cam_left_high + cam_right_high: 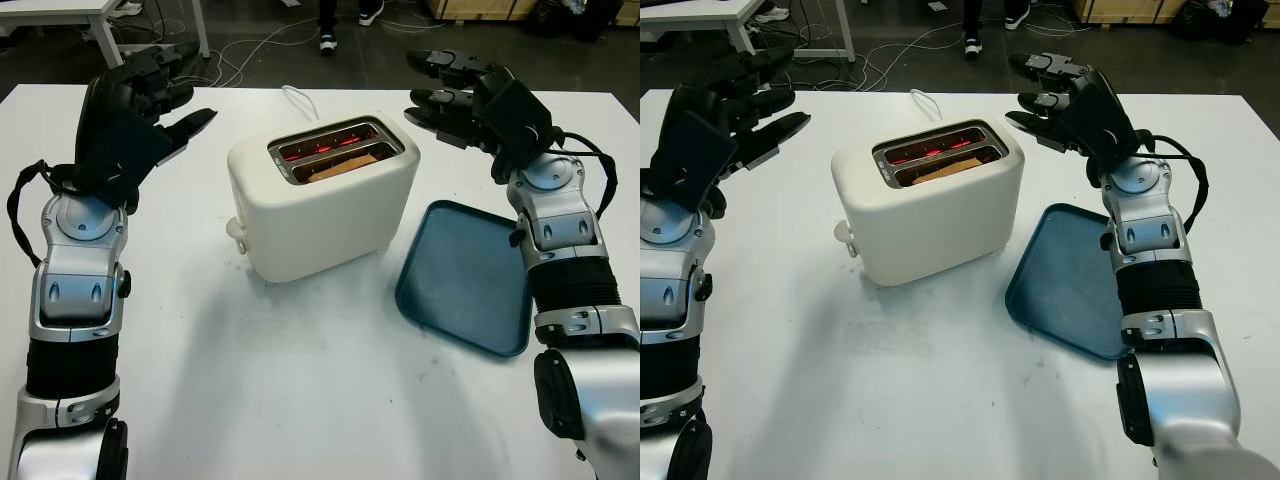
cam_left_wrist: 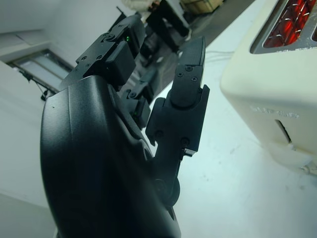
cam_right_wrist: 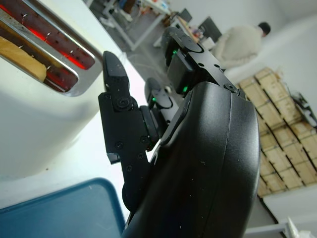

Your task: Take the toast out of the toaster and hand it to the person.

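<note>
On the white table (image 1: 300,380) our left hand (image 1: 150,95) and right hand (image 1: 455,95) hover empty and uncurled beside the toaster (image 1: 325,195), toast (image 1: 340,166) still slotted, so we judge reaching in comes next.

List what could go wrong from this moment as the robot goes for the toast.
1. The toaster slots glow red, so its elements look on; fingers reaching in for the toast may meet hot metal.
2. The toast sits low in the near slot, with little edge to grip, so a pinch may slip.
3. Both the open left hand and open right hand hover close beside the toaster; a careless move could push it toward the blue tray.
</note>
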Available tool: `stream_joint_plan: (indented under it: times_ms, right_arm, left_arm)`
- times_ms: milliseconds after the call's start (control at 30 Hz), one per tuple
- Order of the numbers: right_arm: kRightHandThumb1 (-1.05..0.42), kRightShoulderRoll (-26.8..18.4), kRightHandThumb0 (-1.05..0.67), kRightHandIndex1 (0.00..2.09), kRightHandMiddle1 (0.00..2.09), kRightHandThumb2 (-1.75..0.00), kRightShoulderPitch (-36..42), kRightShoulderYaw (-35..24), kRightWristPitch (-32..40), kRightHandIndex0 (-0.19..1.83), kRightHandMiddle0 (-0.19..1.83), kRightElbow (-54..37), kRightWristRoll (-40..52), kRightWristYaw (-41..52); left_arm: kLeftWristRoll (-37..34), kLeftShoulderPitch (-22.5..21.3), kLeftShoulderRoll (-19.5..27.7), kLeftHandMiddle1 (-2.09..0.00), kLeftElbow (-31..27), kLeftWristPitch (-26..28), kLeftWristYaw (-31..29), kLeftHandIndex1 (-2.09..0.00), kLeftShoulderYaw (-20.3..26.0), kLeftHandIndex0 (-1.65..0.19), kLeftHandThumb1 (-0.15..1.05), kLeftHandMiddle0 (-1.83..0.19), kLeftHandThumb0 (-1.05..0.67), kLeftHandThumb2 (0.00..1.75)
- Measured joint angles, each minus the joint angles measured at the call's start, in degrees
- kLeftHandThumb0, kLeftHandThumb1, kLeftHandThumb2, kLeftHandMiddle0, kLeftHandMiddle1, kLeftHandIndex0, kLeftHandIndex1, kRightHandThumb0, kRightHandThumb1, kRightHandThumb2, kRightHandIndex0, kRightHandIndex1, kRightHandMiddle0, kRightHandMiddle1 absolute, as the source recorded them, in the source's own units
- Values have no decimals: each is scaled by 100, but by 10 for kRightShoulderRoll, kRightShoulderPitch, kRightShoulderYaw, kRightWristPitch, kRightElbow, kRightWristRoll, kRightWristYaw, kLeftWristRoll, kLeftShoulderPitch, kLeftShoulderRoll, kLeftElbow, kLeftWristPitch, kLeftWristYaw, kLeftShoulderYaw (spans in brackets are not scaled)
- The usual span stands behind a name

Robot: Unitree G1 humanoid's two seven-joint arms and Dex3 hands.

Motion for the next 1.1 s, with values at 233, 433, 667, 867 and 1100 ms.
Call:
stream_joint_plan:
  times_ms: [233, 433, 667, 867, 1100]
  right_arm:
    - [-92, 0, -25, 1, 0, -8, 14, -4, 1, 61, 55, -15, 2, 0]
    - [-92, 0, -25, 1, 0, -9, 18, -11, 1, 62, 55, -18, 3, 0]
    - [-92, 2, -24, 1, 0, -8, 43, -16, 8, 61, 55, -24, 6, -2]
    - [-92, 4, -23, 1, 1, -9, 56, -18, 8, 62, 56, -34, 6, -6]
    - [-92, 4, -21, 0, 0, -9, 61, -17, 11, 61, 55, -45, 5, -11]
  left_arm:
    - [-2, 16, -8, -45, -22, 29, 1, 0, 0, -55, 92, -38, -32, 12]
    - [0, 17, -9, -48, -25, 33, 7, 0, 1, -56, 92, -38, -32, 10]
    - [0, 17, -9, -51, -27, 44, 7, -1, 2, -56, 92, -38, -30, 10]
    - [0, 17, -9, -53, -27, 44, 7, -1, 3, -57, 92, -36, -30, 11]
    - [-1, 17, -9, -55, -27, 44, 7, -1, 3, -56, 92, -35, -31, 10]
